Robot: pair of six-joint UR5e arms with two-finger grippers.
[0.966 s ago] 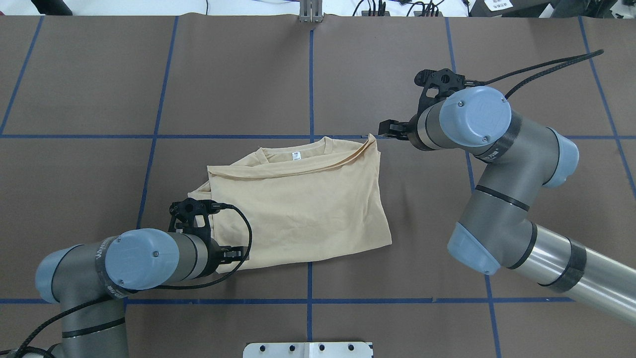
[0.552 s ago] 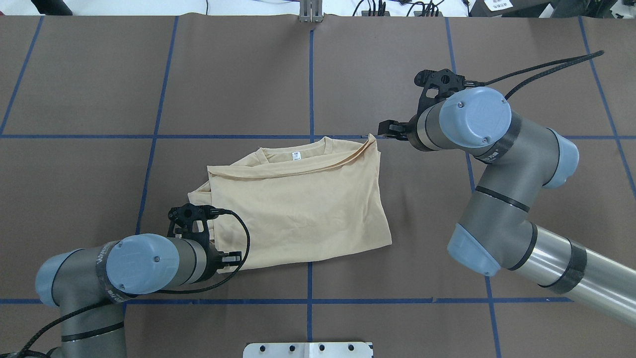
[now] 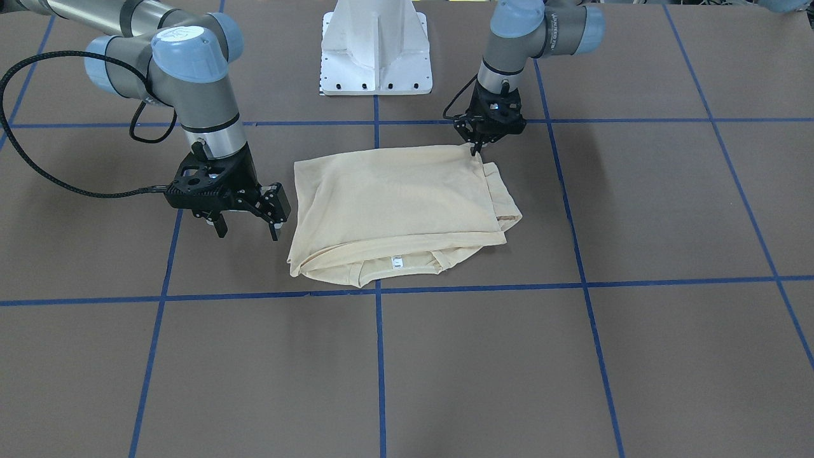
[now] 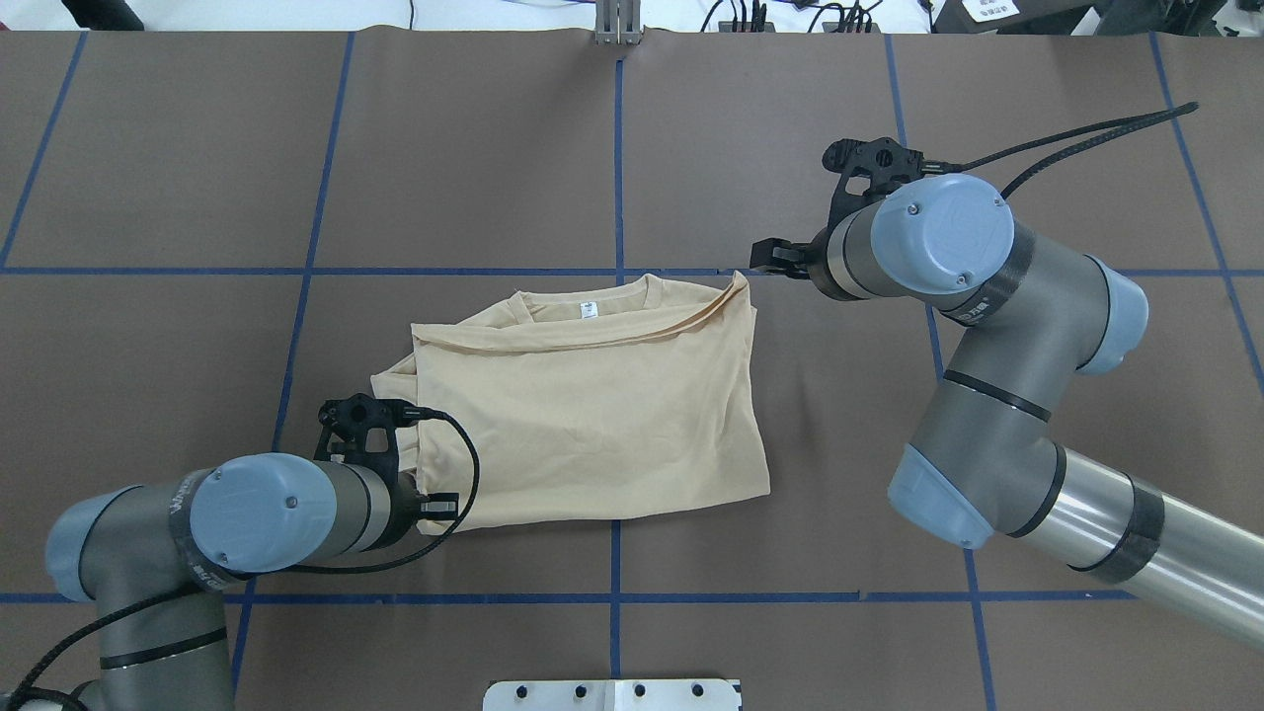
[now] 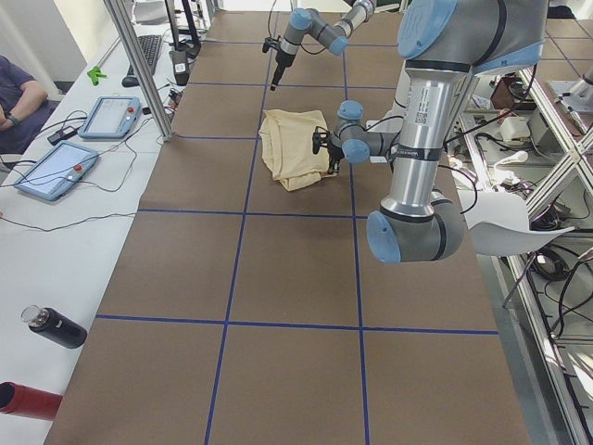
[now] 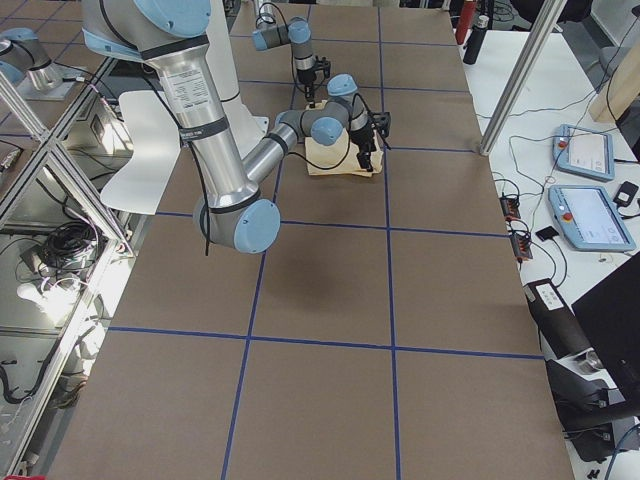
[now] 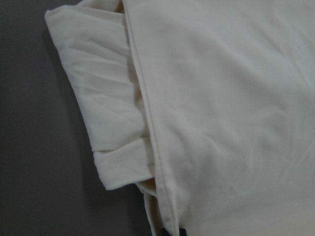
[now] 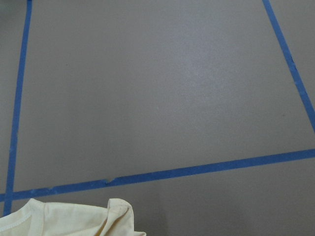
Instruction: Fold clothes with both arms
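Since a second ago the left end effector point(image 3: 474, 150) has moved toward its own side and slightly away from the robot's base. The near edge of the T-shirt point(image 4: 592, 415) has slid along with it, while the right end effector point(image 3: 248, 234) has not shifted.

The left one's fingers are drawn together and appear to pinch the shirt's near corner, though the overhead view hides the tips behind the wrist. Its wrist camera shows folded layers of cloth directly beneath it, with a tucked inner fold off to one side.

The right end effector has its fingers spread wide and holds nothing. It hangs low over the surface point(image 4: 474, 148), just beside the shirt's collar-end corner and apart from it.

The shirt lies folded between the two end effectors, with its neck label point(image 4: 589, 309) facing up at the edge farthest from the left one. A blue tape line point(image 4: 619, 178) runs under the cloth.

Both end effectors point down. The left arm point(image 4: 267, 513) is tucked close to the base, and the right arm point(image 4: 987, 326) reaches farther out with a bent elbow.
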